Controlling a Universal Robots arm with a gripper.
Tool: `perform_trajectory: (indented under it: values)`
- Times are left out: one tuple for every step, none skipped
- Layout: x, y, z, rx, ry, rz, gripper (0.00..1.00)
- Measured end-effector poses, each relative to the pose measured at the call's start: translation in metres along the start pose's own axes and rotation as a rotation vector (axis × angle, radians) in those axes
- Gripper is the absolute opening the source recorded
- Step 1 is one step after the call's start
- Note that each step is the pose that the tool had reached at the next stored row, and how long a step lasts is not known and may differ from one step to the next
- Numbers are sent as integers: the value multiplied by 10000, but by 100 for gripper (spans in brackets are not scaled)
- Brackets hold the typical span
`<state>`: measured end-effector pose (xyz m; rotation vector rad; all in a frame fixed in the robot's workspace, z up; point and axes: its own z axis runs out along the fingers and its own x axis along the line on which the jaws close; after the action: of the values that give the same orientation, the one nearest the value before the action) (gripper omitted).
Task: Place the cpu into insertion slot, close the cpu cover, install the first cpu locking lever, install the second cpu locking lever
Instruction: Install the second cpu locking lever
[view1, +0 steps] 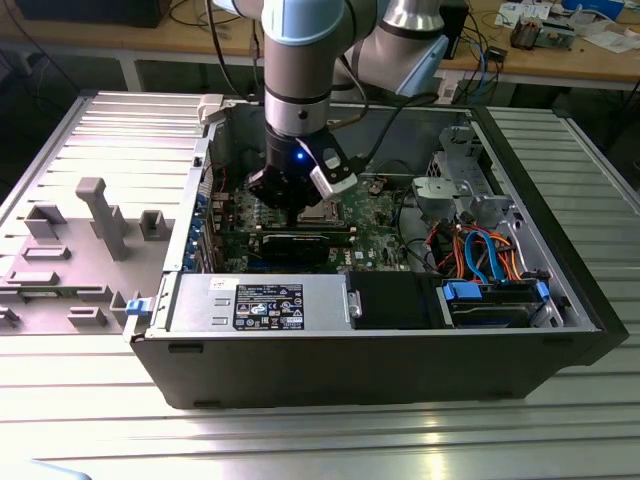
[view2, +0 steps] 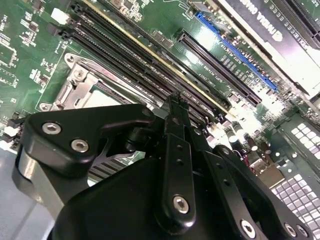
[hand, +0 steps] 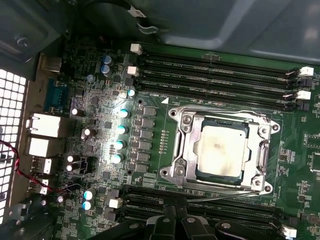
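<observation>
Gripper (view2: 172, 107) with fingers pressed together and holding nothing, low over the green motherboard (hand: 100, 165), just beside the insertion slot (hand: 220, 150), cpu (hand: 220, 149) seated inside, cpu cover (hand: 182, 150) apparently closed down around it, memory slots (hand: 215, 75) on both sides.

Print near my fingers: none I can read.
The power supply label (view1: 268, 305) carries print too fine to make out.
</observation>
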<state>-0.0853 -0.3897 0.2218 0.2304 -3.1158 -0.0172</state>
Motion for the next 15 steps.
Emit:
perform_trajectory:
  values:
    - [10, -4, 4, -30, -4, -10, 11]
    - [15, -4, 15, -78, -13, -22, 11]
    - [26, -3, 19, -106, -15, -28, 11]
    - [33, -2, 24, -128, -19, -32, 11]
    - [44, -1, 30, -169, -25, -41, 11]
    - [46, 0, 34, -189, -28, -45, 11]
    - [46, 0, 38, -203, -31, -47, 11]
    - [47, 0, 40, -211, -32, -47, 11]
    - [47, 0, 40, -212, -31, -47, 11]
    - [47, 0, 41, -213, -31, -47, 11]
    - [47, 0, 41, -215, -31, -47, 11]
    - [47, 0, 41, -215, -32, -47, 11]
    - [47, -1, 41, -215, -32, -47, 11]
    - [47, -1, 41, -215, -32, -47, 11]
    - [47, -1, 44, -216, -32, -47, 11]
